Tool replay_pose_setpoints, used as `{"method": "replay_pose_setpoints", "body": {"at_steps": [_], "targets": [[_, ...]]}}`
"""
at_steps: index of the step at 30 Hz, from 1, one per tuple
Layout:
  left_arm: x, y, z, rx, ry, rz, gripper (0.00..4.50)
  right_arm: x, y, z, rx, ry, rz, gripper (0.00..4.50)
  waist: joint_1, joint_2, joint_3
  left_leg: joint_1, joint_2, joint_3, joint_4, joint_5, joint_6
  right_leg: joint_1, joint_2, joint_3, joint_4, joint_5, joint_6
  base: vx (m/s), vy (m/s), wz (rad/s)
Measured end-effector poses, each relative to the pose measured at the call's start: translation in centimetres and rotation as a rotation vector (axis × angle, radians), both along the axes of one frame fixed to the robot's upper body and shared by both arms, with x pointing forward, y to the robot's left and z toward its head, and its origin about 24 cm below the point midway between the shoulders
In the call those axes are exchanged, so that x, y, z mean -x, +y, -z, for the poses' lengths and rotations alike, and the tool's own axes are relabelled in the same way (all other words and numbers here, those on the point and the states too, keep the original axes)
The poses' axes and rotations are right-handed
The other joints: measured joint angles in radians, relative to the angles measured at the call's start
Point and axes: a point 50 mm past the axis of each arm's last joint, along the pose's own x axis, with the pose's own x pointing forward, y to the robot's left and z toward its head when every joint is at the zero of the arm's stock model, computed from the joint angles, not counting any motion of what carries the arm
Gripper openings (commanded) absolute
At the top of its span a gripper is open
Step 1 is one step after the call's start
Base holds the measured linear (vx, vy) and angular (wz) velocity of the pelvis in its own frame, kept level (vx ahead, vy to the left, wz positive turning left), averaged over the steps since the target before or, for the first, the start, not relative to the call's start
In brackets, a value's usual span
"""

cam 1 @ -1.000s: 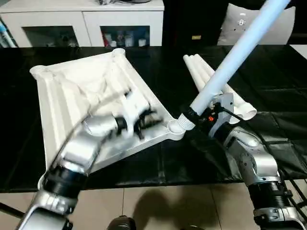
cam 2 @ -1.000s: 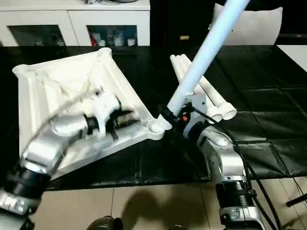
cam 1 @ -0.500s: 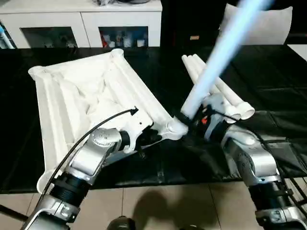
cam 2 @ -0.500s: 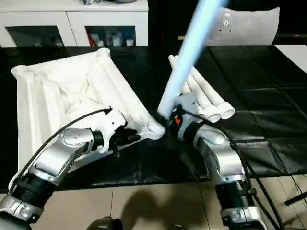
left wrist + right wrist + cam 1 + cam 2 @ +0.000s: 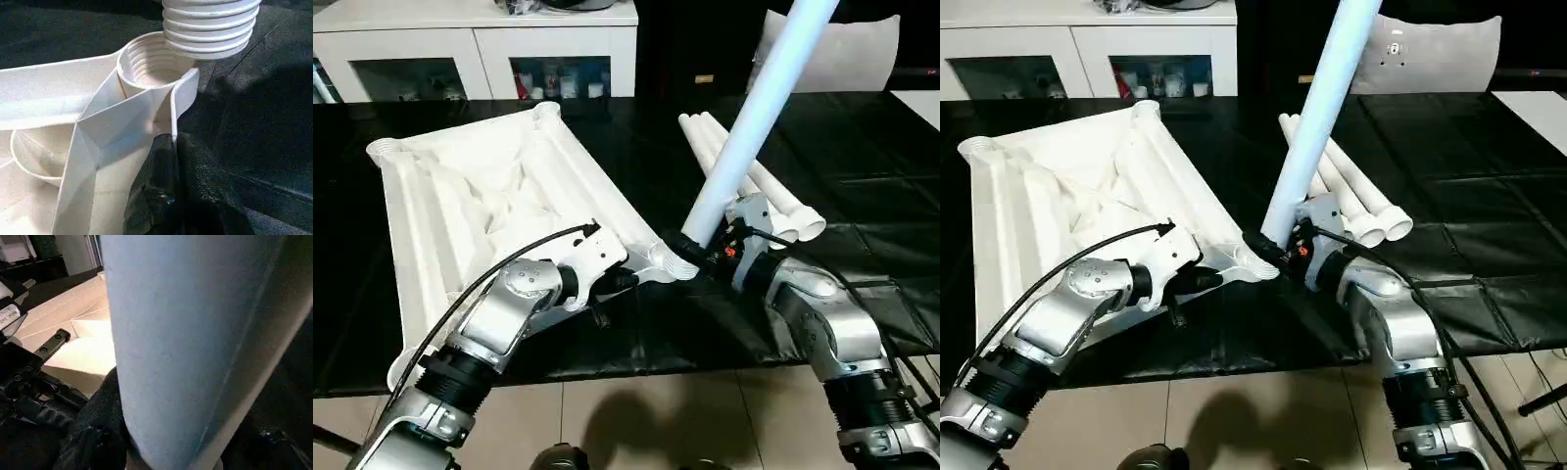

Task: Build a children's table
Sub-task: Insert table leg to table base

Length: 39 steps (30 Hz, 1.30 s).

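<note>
Lies upside down on the black worktop [image 5: 862,147], this tabletop [image 5: 480,206], ribbed underside up, near corner socket [image 5: 151,63] facing the robot. Hangs tilted just above that socket, the threaded end of the leg [image 5: 754,117], not yet entered, closer over the opening than a second ago. Clamped on that leg near its base, the right end effector [image 5: 697,245]. Now closed flat on the tabletop's edge rib beside the socket, the left end effector [image 5: 625,281], having swung down from over the ribs a second ago; probably steadies the top for screwing in. Lie beyond, three spare legs [image 5: 754,186].
</note>
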Motion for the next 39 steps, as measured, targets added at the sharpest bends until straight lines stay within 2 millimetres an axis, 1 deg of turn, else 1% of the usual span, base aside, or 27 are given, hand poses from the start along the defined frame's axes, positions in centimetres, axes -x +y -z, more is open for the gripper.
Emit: {"method": "replay_pose_setpoints", "body": {"at_steps": [6, 9, 12, 13, 14, 18, 21, 24, 28, 34, 39], "targets": [[0.4, 1.0, -0.1, -0.035, -0.031, 0.109, 0.00, -0.7, 0.1, -1.2, 0.009, -0.037, -0.053, 1.91, 0.003, -0.001, 0.000, -0.001, 0.000, 0.000, 0.000, 0.000, 0.000, 0.000, 0.000, 0.000, 0.000, 0.000, 0.000, 0.000, 0.000, 0.00], [0.7, 1.2, -0.1, -0.053, -0.022, 0.180, 0.00, -0.4, 0.7, -0.8, 0.025, 0.012, -0.127, 1.91, 0.013, -0.002, -0.001, -0.001, 0.000, 0.000, 0.000, 0.001, 0.001, 0.000, 0.000, -0.001, -0.001, 0.000, 0.000, 0.000, 0.000, 0.00], [0.9, 1.0, 0.0, -0.058, -0.022, 0.214, 0.00, -0.1, 1.0, 0.0, 0.047, 0.063, -0.171, 1.91, 0.024, -0.003, -0.001, -0.001, 0.000, 0.000, 0.002, 0.001, 0.001, 0.001, -0.001, 0.000, -0.001, 0.000, 0.000, 0.000, 0.000, 0.00], [0.8, 0.9, 0.0, -0.059, -0.021, 0.221, 0.00, -0.1, 1.1, 0.0, 0.053, 0.070, -0.186, 1.91, 0.025, -0.003, -0.002, -0.001, 0.000, 0.000, 0.002, 0.001, 0.001, 0.001, -0.001, 0.000, -0.001, 0.000, 0.000, 0.000, 0.000, 0.00], [0.6, 1.0, -0.1, -0.066, -0.025, 0.230, 0.00, -0.2, 1.2, -0.1, 0.075, 0.082, -0.215, 1.91, 0.026, -0.006, -0.004, 0.000, 0.000, 0.001, 0.002, 0.001, 0.001, 0.002, -0.001, -0.001, 0.000, 0.000, 0.000, 0.000, 0.000, 0.00], [0.4, 1.0, 0.1, -0.076, -0.023, 0.245, 0.00, -0.1, 1.3, 0.1, 0.089, 0.095, -0.243, 1.91, 0.027, -0.012, -0.007, 0.004, 0.000, 0.001, 0.002, 0.001, 0.001, 0.006, -0.001, 0.000, 0.000, 0.000, 0.000, 0.000, 0.000, 0.00], [0.5, 1.3, 0.1, -0.083, -0.017, 0.257, 0.00, -0.5, 1.4, 0.2, 0.107, 0.103, -0.245, 1.91, 0.023, -0.015, -0.009, 0.007, 0.000, 0.001, 0.000, 0.001, 0.001, 0.007, -0.001, 0.000, 0.000, 0.000, 0.000, 0.000, 0.000, 0.00], [0.6, 1.4, 0.1, -0.087, -0.009, 0.289, 0.00, -0.8, 1.3, 0.4, 0.125, 0.111, -0.237, 1.91, 0.029, -0.018, -0.010, 0.008, 0.000, 0.001, -0.001, 0.001, 0.001, 0.007, -0.001, 0.000, 0.000, -0.001, 0.001, 0.000, 0.000, 0.00], [0.6, 1.5, 0.0, -0.091, -0.008, 0.297, 0.00, -1.1, 1.4, 0.5, 0.125, 0.125, -0.244, 1.91, 0.025, -0.019, -0.011, 0.008, 0.000, 0.001, -0.001, 0.001, 0.001, 0.008, -0.001, 0.000, -0.001, -0.001, 0.001, 0.000, 0.000, 0.00], [0.6, 1.5, 0.1, -0.092, -0.013, 0.302, 0.00, -1.3, 1.4, 0.7, 0.111, 0.142, -0.257, 1.91, 0.025, -0.020, -0.012, 0.011, 0.000, 0.001, -0.001, 0.001, 0.001, 0.010, -0.001, 0.000, -0.001, -0.001, 0.001, 0.000, 0.000, 0.00], [0.5, 1.5, 0.3, -0.090, -0.013, 0.299, 0.00, -1.3, 1.2, 1.3, 0.034, 0.169, -0.221, 1.91, 0.025, -0.020, -0.012, 0.015, 0.000, 0.001, -0.002, 0.001, 0.000, 0.013, -0.001, 0.000, -0.001, -0.001, 0.002, 0.000, 0.000, 0.00]]}}
